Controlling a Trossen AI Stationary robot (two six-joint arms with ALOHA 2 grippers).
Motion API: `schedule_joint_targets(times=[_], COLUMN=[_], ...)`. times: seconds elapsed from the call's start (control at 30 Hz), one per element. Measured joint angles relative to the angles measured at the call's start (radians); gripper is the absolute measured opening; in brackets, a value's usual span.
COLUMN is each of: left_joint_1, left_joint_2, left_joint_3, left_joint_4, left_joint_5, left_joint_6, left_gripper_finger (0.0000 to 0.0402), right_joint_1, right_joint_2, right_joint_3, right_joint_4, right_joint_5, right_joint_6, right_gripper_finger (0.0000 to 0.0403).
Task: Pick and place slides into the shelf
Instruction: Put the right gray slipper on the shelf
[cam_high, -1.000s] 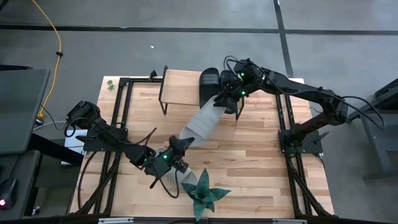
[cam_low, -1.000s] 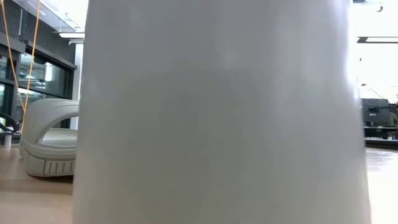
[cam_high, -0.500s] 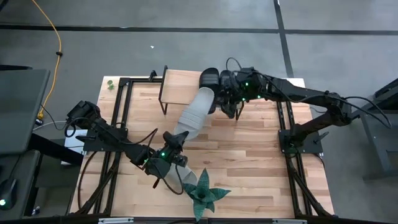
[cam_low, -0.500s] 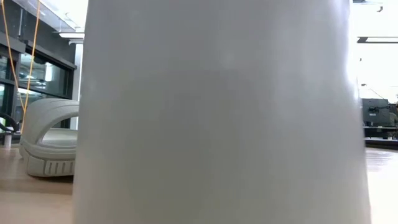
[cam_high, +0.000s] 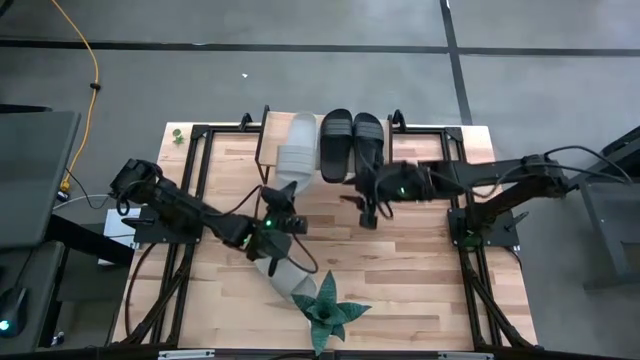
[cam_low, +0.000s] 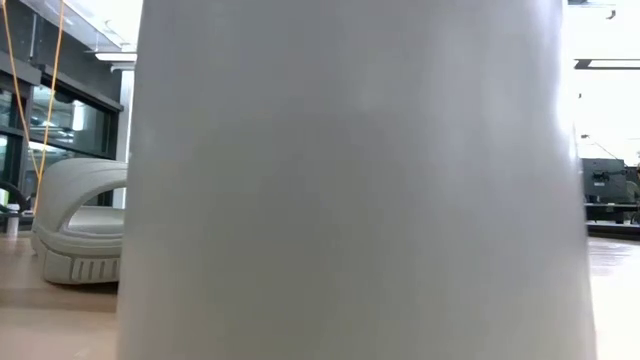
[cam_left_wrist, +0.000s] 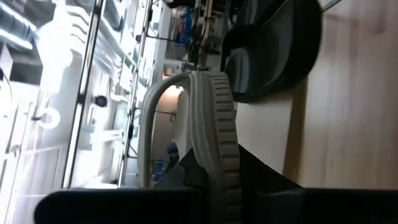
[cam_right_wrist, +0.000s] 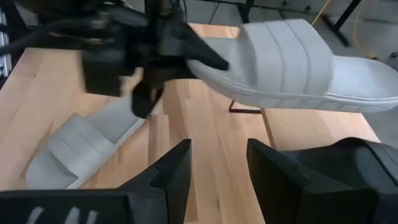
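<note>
One pale grey-beige slide (cam_high: 298, 148) lies lengthwise over the left part of the shelf (cam_high: 272, 140). My left gripper (cam_high: 283, 196) is shut on the slide's near end. Whether the slide rests on the plank, I cannot tell. Two black slides (cam_high: 352, 144) lie side by side on the shelf's right part. The second pale slide (cam_high: 284, 280) lies flat on the table beside the plant. My right gripper (cam_high: 368, 212) is open and empty over the table, just near of the black slides. My left gripper pinches the sole at the slide's near end (cam_left_wrist: 215, 155), the end by the ribbed strap (cam_right_wrist: 292, 50). One finger is on the strap side and one on the underside. The fingers come about level from the table's near side and lie along the slide. The slide sticks out level toward the far edge.
A green spiky plant (cam_high: 328, 315) stands at the near edge, next to the second pale slide. A large pale object (cam_low: 350, 180) fills most of the low view. Dark metal frames run along both table sides. Bare wood lies right of centre.
My left gripper has gone toward the far edge with the pale slide. The slide has turned from slanting across the table to lying lengthwise over the shelf. My right gripper has drawn back from the slide's far end toward the near edge, which uncovers the second black slide.
</note>
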Motion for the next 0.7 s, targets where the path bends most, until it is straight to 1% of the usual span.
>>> schedule_joint_targets(times=[0.07,0.17,0.3,0.47,0.57,0.7], left_joint_1=[0.012,0.026,0.048,0.085,0.111,0.143], left_joint_2=[0.0,0.0,0.0,0.0,0.0,0.0], left_joint_3=[0.0,0.0,0.0,0.0,0.0,0.0], left_joint_4=[-0.006,-0.028,-0.07,-0.143,-0.173,-0.205], left_joint_5=[0.026,0.077,0.086,0.088,0.1,0.122], left_joint_6=[-0.021,-0.047,-0.092,-0.145,-0.188,-0.23], left_gripper_finger=[0.0019,0.0019,0.0019,0.0019,0.0019,0.0019], right_joint_1=[0.051,0.117,0.187,0.237,0.244,0.241], right_joint_2=[0.0,0.005,0.023,0.074,0.102,0.105], right_joint_3=[0.0,0.0,-0.001,-0.001,-0.002,-0.002], right_joint_4=[0.0,0.012,0.023,0.03,0.043,0.076], right_joint_5=[0.06,0.117,0.175,0.181,0.181,0.181], right_joint_6=[0.017,0.04,0.063,0.059,0.026,-0.009], right_gripper_finger=[0.0147,0.0147,0.0147,0.0147,0.0147,0.0147])
